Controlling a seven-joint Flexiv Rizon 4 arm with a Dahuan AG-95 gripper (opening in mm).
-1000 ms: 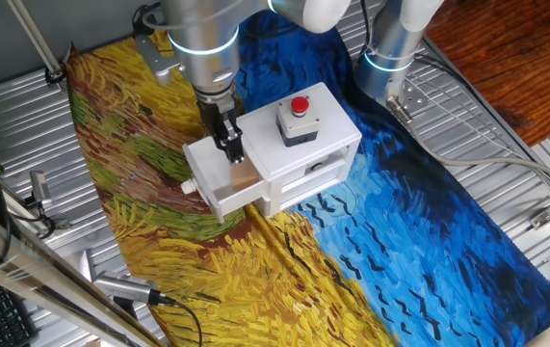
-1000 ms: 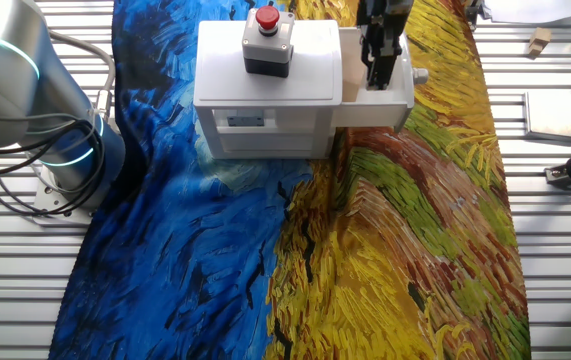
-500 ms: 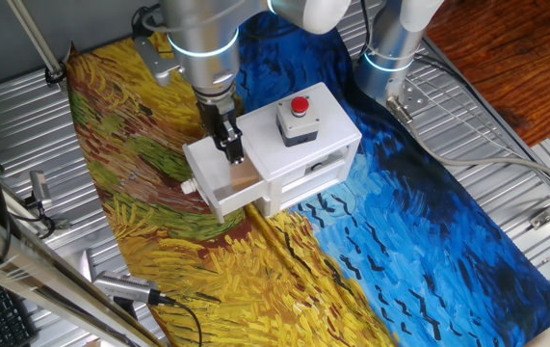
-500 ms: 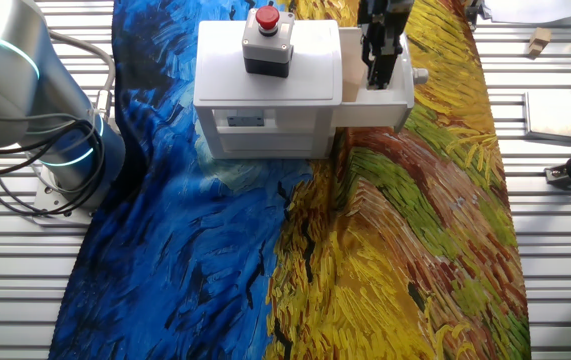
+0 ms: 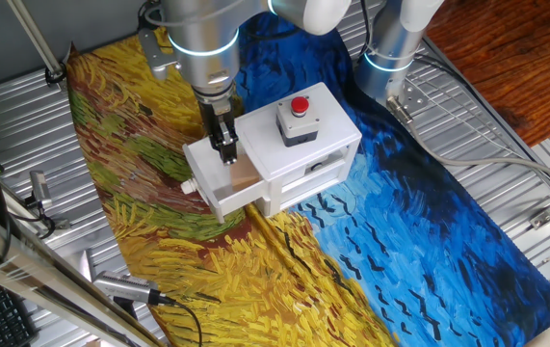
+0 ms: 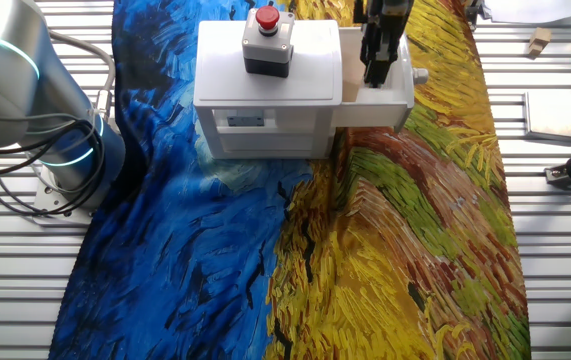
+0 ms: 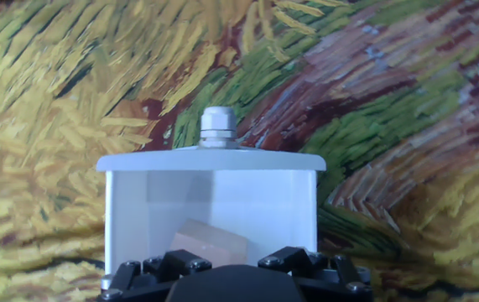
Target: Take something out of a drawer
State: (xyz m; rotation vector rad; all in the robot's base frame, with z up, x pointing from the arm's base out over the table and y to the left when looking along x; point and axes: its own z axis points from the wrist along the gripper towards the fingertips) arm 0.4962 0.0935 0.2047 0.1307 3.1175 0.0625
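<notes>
No readable text, labels, brands or numbers in any view.

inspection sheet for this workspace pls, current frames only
Surface: painted-pattern cloth, yellow and blue, over a slatted metal table.
Job's things: drawer pulled out of the white box; tan block lies inside it, near the box end.
Clutter: red push button on the box top; small wooden piece and a flat grey plate off the cloth.
Grippers: gripper is over the open drawer, fingers pointing down; it is partly open, and no grasp is seen.
Cables: grey cables around the arm base.
Surroundings: wooden floor beyond the table.
</notes>
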